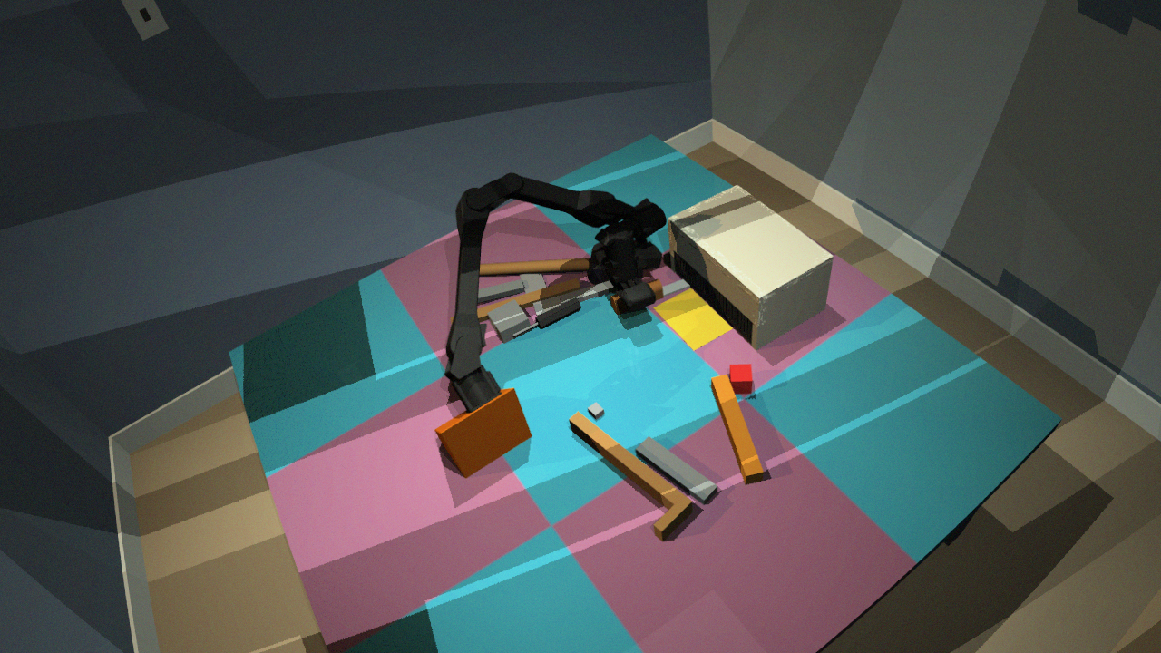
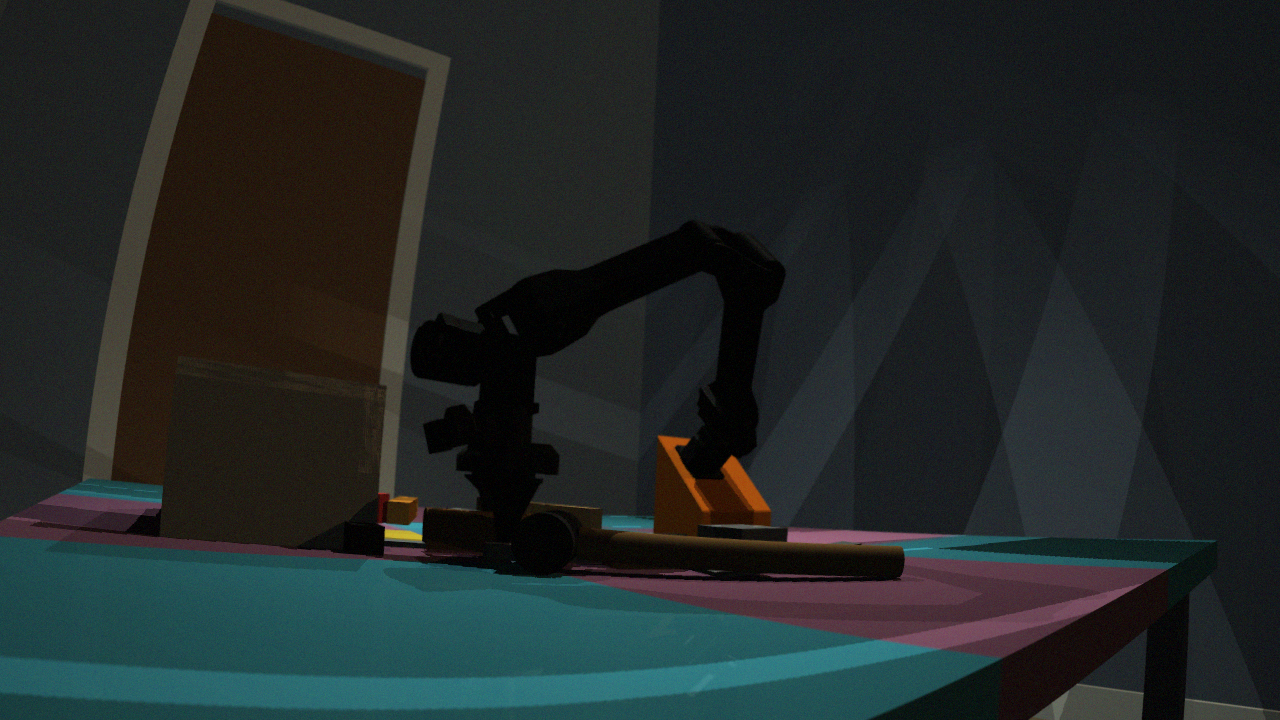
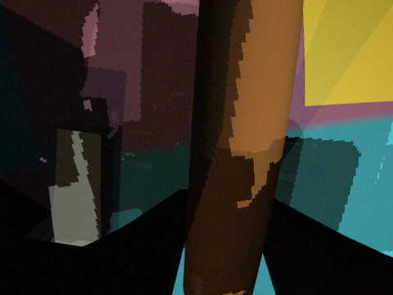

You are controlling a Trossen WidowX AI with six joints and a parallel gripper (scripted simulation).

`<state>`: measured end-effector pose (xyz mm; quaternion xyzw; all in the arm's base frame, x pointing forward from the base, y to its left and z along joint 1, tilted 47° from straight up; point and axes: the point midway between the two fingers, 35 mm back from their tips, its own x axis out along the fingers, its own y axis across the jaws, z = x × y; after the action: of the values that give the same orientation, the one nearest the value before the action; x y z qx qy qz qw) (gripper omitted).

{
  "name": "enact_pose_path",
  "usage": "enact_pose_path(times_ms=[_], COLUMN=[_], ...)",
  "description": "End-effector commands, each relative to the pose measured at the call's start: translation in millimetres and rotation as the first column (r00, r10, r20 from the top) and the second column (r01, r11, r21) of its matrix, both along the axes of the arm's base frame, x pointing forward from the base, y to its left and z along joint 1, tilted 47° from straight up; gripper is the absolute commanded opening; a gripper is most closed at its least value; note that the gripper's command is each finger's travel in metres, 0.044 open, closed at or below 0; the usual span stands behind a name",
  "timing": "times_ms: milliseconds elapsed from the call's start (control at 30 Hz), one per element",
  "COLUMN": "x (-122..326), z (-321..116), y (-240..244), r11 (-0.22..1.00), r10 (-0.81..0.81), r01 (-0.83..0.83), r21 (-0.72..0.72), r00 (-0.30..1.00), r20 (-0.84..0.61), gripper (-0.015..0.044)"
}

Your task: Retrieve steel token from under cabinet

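Gripper point(image 1: 635, 297) point(image 2: 510, 537) point(image 3: 222, 201) stands about a third open, clamped on a brown rod point(image 1: 656, 290) point(image 3: 262, 98); yellow patch point(image 1: 692, 318) point(image 2: 402, 535) point(image 3: 348, 53) lies just beside it; cabinet point(image 1: 763, 251) point(image 2: 268, 456) stands past that, toward the bench's upper-right edge in the top view; token is hidden, its exact place impossible to tell; red cube point(image 1: 740, 378) lies between cabinet and L-stick point(image 1: 629, 464).

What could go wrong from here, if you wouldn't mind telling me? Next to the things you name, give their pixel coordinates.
The round wooden handle point(image 1: 658, 292) point(image 2: 447, 530) point(image 3: 262, 90) might twist in the claw point(image 1: 633, 294) point(image 2: 510, 528) point(image 3: 222, 201) if its tool meets resistance. The token isn't distinguishable in these views, so a blind sweep under the cabinet point(image 1: 763, 243) point(image 2: 268, 456) could push it deeper. The claw also works close to the loose wooden rod point(image 1: 531, 266) point(image 2: 751, 555), which it may knock.
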<state>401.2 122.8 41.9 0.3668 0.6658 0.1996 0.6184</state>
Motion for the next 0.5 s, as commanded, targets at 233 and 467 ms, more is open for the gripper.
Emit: enact_pose_path(times_ms=[233,467], x=[-2.7,-3.3], z=[-12.3,-14.2], y=[-9.9,-11.7], r11=[1.000,1.000], r10=[-0.003,-0.003], r01=[0.002,0.002], r21=[-0.011,-0.011], r00=[1.000,1.000], r20=[-0.003,-0.003], gripper=[0.0000,0.0000])
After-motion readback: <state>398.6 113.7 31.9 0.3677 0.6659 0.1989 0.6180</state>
